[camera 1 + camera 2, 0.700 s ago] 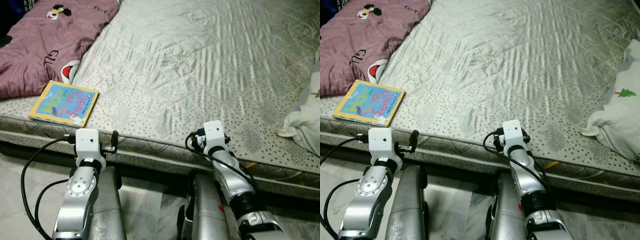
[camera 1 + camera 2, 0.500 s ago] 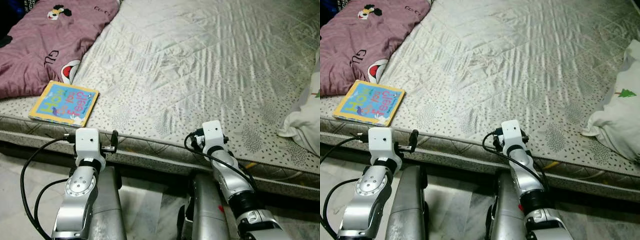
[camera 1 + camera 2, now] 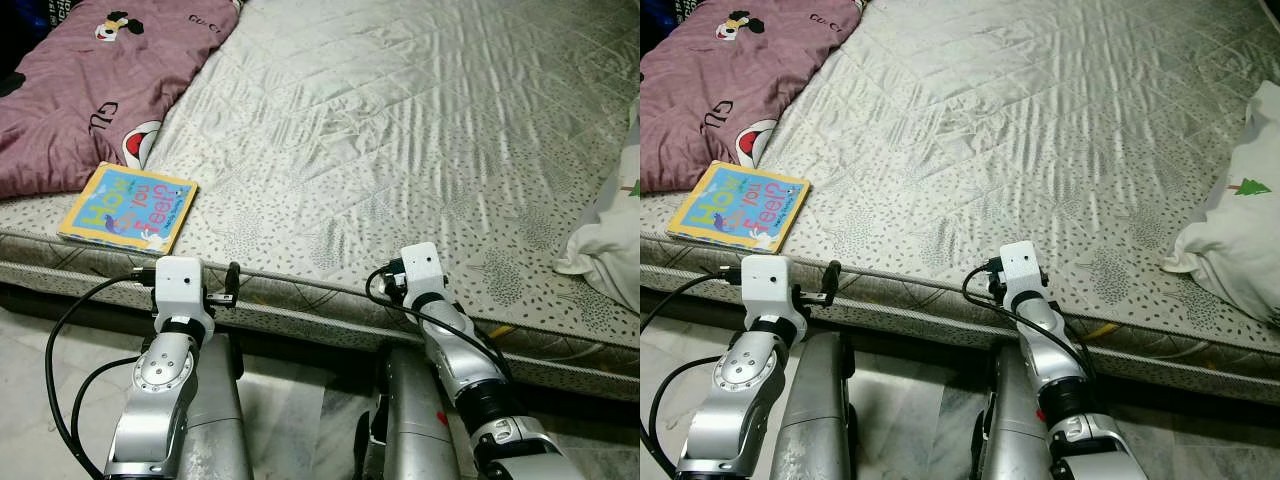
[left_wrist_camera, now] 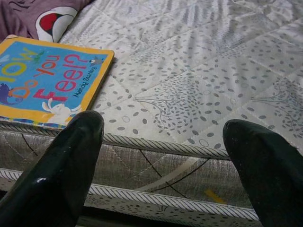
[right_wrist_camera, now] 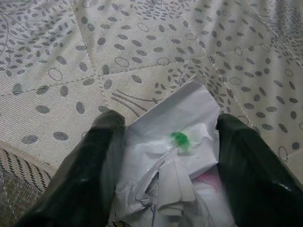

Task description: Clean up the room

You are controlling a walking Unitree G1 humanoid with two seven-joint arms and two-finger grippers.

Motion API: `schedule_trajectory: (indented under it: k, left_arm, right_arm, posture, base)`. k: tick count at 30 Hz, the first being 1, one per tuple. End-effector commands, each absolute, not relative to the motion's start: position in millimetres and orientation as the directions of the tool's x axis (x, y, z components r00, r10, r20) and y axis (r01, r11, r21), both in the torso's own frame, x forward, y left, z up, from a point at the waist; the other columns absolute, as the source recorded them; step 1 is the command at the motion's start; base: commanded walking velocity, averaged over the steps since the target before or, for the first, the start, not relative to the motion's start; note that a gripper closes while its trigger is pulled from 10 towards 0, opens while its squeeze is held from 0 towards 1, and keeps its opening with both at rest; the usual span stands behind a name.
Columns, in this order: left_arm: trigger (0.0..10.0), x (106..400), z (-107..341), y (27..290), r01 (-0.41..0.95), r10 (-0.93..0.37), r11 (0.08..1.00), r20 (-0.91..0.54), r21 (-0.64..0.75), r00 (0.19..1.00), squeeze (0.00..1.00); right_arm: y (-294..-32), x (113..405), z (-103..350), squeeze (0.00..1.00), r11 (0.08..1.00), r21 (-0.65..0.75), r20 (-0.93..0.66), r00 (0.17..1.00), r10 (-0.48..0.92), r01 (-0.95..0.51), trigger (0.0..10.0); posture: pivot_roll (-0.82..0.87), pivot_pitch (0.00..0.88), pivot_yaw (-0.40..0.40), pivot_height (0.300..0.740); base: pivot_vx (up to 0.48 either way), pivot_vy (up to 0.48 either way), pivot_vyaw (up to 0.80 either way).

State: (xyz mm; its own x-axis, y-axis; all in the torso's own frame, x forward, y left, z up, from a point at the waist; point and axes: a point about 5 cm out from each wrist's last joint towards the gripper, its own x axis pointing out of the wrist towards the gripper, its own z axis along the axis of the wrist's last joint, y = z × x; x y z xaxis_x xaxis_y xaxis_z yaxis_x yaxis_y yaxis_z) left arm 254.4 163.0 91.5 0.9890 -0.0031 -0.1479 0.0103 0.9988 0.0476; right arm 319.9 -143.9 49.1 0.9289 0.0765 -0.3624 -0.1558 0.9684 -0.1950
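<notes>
A children's board book (image 3: 127,208) with a yellow and blue cover lies on the bed (image 3: 400,130) near its front left edge, beside a purple blanket (image 3: 90,80). My left gripper (image 4: 163,125) is open and holds nothing. It hovers at the mattress edge, just right of the book (image 4: 45,82). My right gripper (image 5: 169,120) is shut on a crumpled white paper (image 5: 175,156) with green and pink marks, held over the mattress near its front edge. In the eye views my right wrist (image 3: 420,270) covers that paper.
A white pillow or bundle of cloth (image 3: 610,240) lies at the bed's right edge. The mattress side and its piping (image 3: 300,300) run straight across in front of both arms. Pale tiled floor (image 3: 40,400) lies below.
Both wrists have edged very slightly nearer to each other at the mattress edge. The book, blanket and white bundle lie as before.
</notes>
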Motion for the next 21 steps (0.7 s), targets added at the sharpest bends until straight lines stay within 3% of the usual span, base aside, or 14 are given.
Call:
schedule_trajectory:
  k: [1, 21]
  left_arm:
    - [10.0, 254.3, 87.8, 163.2, 0.010, 0.000, 0.998, -0.171, 0.057, 0.985, 0.00]
    - [10.0, 257.3, 87.5, 161.2, 0.008, 0.002, 0.998, -0.163, 0.058, 0.987, 0.00]
  right_arm:
    - [-142.4, 312.8, 35.7, 0.00, 0.971, -0.158, -0.421, 0.902, 0.096, -0.177, 0.0]
    - [-138.1, 312.4, 37.5, 0.00, 0.961, -0.176, -0.371, 0.919, 0.136, -0.214, 0.0]
  posture:
    - [0.13, 0.132, -0.029, 0.550]
    - [0.13, 0.129, -0.030, 0.550]
  base:
    - [0.000, 0.000, 0.00]
    - [0.000, 0.000, 0.00]
